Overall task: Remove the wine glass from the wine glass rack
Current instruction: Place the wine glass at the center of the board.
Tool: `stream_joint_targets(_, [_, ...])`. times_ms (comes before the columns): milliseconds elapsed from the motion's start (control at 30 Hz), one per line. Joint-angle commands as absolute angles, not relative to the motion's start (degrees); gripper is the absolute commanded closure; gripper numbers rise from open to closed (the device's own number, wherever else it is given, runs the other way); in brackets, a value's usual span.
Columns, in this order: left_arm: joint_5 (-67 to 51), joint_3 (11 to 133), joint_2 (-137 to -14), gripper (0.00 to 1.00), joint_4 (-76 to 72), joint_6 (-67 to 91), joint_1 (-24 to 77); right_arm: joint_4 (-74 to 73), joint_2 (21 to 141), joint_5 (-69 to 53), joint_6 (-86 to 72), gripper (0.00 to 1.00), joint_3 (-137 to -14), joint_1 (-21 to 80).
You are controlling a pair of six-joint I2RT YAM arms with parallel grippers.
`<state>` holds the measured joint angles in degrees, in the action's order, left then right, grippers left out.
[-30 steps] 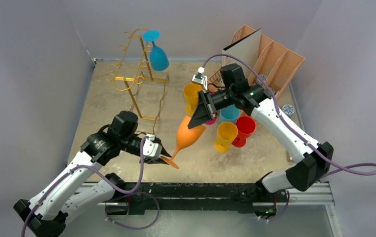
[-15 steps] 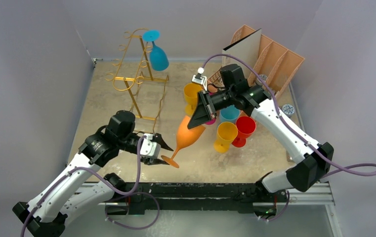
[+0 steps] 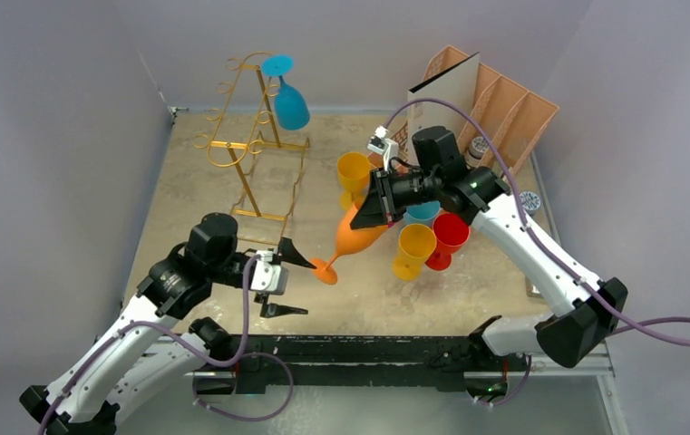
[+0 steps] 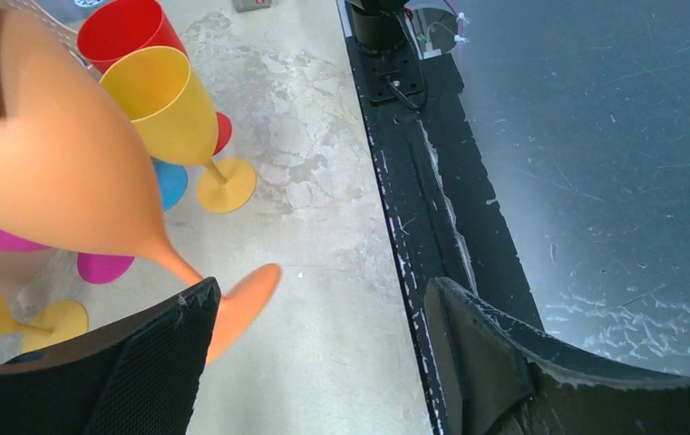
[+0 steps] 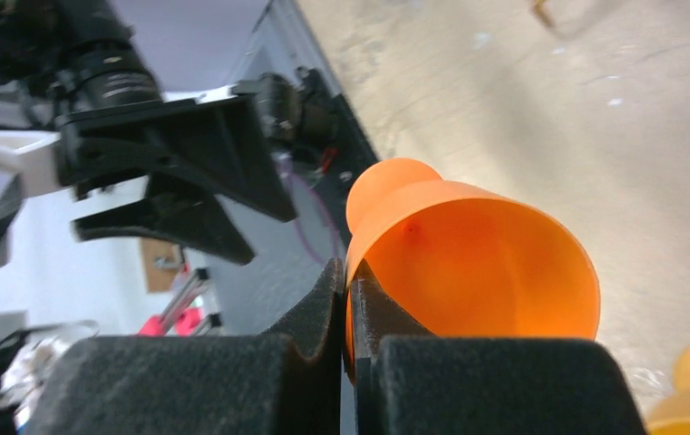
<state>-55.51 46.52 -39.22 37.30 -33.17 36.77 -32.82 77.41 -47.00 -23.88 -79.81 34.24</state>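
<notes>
right gripper (image 5: 348, 292): pinching rim of smooth orange wine glass (image 3: 359, 237), tilted | left gripper (image 3: 291, 284): spread, near its round foot | curled gold wire rack (image 3: 250, 149): holds blue glass (image 3: 291, 107) upside down

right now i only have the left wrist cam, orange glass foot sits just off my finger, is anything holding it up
Observer: Yes. The right gripper is shut on the rim of the orange glass and holds it tilted, with the foot off the table.
Operator: ok so is the rack empty then
Observer: No. A blue glass hangs upside down near the top of the gold rack, at the far left of the table.
</notes>
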Motion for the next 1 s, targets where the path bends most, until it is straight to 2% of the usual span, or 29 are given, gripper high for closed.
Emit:
stream_joint_targets(0, [-54.89,44.33,-36.77,0.18,30.36,-26.95,36.39,-32.95,74.87,-32.57,-19.32,1.00,-78.62,34.96])
stream_joint_targets(167, [-45.08,42.88,-37.14,0.15,21.73,-14.44,36.39,-41.97,77.90,-14.00,-7.51,1.00,-82.50,43.40])
stream_joint_targets(267, [-42.10,44.30,-39.70,0.14,20.61,-10.52,36.42,-41.23,79.19,-3.31,-3.58,1.00,-81.70,47.99])
stream_joint_targets(400, [-36.45,46.24,-42.21,0.13,20.08,-3.44,36.40,-38.16,79.62,6.16,-3.09,1.00,-78.73,49.05])
stream_joint_targets(733, [-24.66,48.42,-41.79,0.11,19.27,7.75,36.43,-28.96,80.14,8.11,-4.58,1.00,-72.45,50.09])
stream_joint_targets(967, [-24.07,48.92,-38.99,0.10,18.58,6.78,36.46,-26.78,81.83,4.58,-7.76,1.00,-69.87,50.06])
